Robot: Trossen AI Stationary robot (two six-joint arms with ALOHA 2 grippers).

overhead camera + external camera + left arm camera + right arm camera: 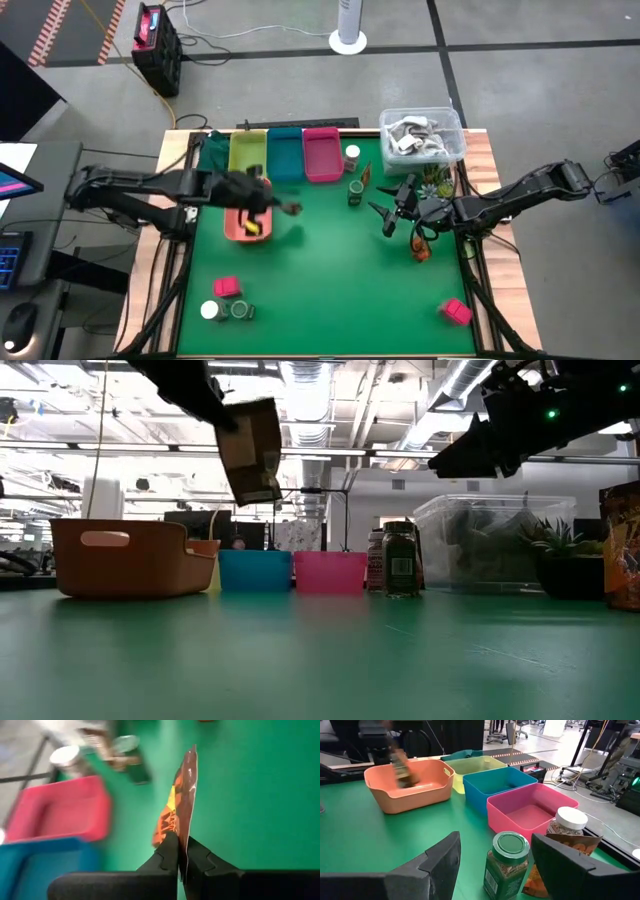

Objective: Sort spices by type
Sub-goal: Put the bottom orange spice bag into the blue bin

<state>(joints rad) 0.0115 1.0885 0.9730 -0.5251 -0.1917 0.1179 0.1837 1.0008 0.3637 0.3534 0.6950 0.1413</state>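
My left gripper (272, 203) hovers beside the orange tray (232, 228), shut on a crinkly brown-orange packet (182, 795) that shows high up in the low view (252, 450). My right gripper (386, 216) is open and level, near the table's right side. A dark green jar (507, 862) stands upright just beyond its fingers. Beside that jar are a white-lidded jar (568, 821) and a second packet (570, 846). Pink cubes (226, 288) (457, 312), a white-lidded jar (209, 310) and a green jar (240, 310) stand near the near edge. A third packet (420, 246) lies by the right arm. My left gripper pinches the brown-orange packet between its two fingers (169, 854) at one end (183, 837); the wrist view shows the packet edge-on, running forward from the fingers. The packet is lifted clear of the table and hangs tilted just to the right of the orange tray.
Yellow, blue (285, 155) and pink (320, 155) trays line the far edge. A clear tub (420, 135) and a small plant (436, 181) stand at the far right corner. Bare green mat lies in the middle (340, 280).
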